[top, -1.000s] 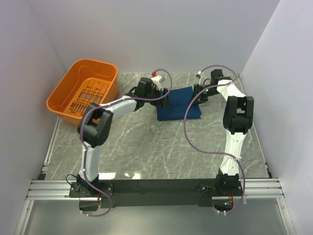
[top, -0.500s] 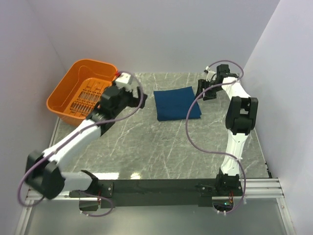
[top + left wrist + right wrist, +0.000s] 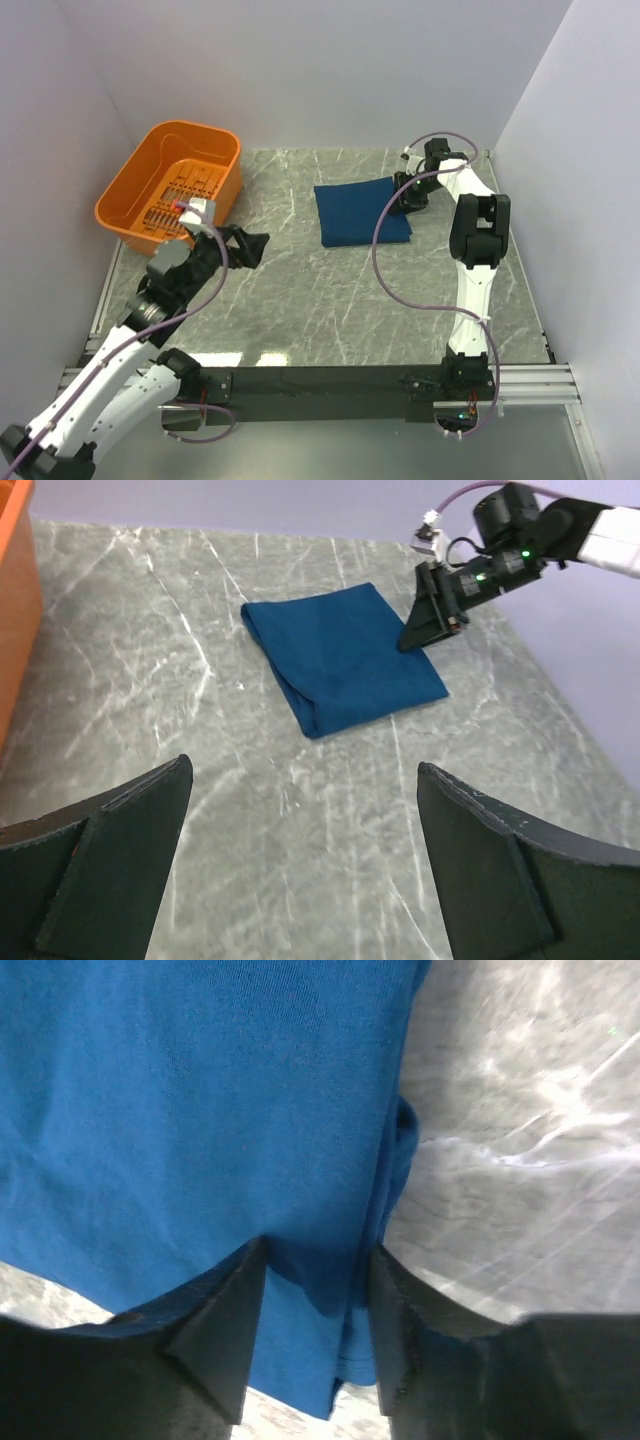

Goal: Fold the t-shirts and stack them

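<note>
One navy-blue t-shirt [image 3: 362, 212] lies folded into a flat rectangle at the back middle of the table; no print shows. My right gripper [image 3: 406, 197] is down at its right edge. In the right wrist view its jaws [image 3: 312, 1250] stand partly apart, straddling the shirt's [image 3: 200, 1110] hemmed edge, with cloth between the fingertips. My left gripper [image 3: 250, 247] is drawn back to the left, well away from the shirt. Seen from the left wrist, it [image 3: 302, 770] is wide open over bare table, with the shirt [image 3: 345, 660] and the right gripper [image 3: 430, 620] ahead.
An orange plastic basket [image 3: 170, 185] stands at the back left against the wall, its wall also at the left edge of the left wrist view [image 3: 15, 600]. Grey marble table [image 3: 330, 300] spreads in front of the shirt. White walls enclose three sides.
My left arm has risen and swung back from the shirt's left side to the left, its gripper opening wide. The right gripper lifted, then came back down on the shirt's right edge.
</note>
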`<state>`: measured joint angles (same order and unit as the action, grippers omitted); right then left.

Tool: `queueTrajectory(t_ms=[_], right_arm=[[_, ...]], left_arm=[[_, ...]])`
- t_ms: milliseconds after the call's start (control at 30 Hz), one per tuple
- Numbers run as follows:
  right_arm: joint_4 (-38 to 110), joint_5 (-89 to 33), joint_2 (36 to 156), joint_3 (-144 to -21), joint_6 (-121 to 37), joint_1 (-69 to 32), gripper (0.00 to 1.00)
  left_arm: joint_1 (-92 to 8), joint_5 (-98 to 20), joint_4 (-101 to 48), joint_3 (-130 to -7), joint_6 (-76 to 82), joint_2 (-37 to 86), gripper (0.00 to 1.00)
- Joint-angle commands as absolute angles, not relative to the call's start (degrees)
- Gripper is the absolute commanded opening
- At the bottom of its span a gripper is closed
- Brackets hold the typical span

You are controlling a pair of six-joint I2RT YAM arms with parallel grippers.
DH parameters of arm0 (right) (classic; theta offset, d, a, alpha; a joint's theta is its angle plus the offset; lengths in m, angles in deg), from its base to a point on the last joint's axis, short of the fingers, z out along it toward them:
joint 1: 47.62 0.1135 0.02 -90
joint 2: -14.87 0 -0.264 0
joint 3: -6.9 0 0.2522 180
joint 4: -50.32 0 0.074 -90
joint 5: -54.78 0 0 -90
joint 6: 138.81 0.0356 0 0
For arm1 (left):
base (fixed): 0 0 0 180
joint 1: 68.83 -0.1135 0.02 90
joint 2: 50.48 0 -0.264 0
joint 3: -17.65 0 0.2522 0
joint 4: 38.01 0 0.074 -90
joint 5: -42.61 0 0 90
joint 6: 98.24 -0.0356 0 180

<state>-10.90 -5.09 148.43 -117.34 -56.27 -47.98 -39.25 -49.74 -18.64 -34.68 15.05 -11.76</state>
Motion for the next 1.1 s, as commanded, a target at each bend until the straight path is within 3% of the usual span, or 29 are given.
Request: queueTrajectory(t_ms=[0,100,200,600,867,900,967,1000,1067], right_arm=[[-12.05,-7.44,149.00,-118.92,-55.05,-47.88,0.45],[-11.78,-8.07,148.38,-118.48,-54.35,-48.76,0.27],[-11.43,-8.94,147.24,-117.52,-54.52,-50.42,0.00],[-12.39,-12.98,141.26,-113.12,-61.02,-63.08,0.00],[-18.72,-17.29,146.44,-125.59,-67.00,-72.22,0.01],[-18.81,-18.25,146.79,-126.65,-67.26,-72.49,0.09],[-17.59,-22.20,146.80,-128.41,-67.35,-72.67,0.16],[-17.06,-22.91,146.54,-128.68,-67.62,-72.58,0.29],[-16.97,-23.88,145.57,-129.38,-68.41,-72.49,0.38]], left_arm=[[-39.22,-48.44,-14.33,-34.08,18.48,-16.19,1.00],[-39.30,-48.27,-12.57,-34.43,19.19,-18.04,1.00],[-39.30,-48.18,-11.16,-34.17,19.71,-19.44,0.99],[-39.30,-46.69,-11.33,-29.25,22.88,-24.54,0.99],[-39.22,-43.87,-13.88,-26.61,24.72,-24.29,0.99],[-39.22,-43.61,-14.14,-26.61,24.72,-24.20,0.99],[-39.22,-43.17,-14.58,-26.52,24.90,-23.85,0.99],[-39.22,-43.17,-14.67,-26.52,24.99,-23.67,0.99],[-39.22,-42.99,-14.76,-26.70,24.99,-23.32,0.99]])
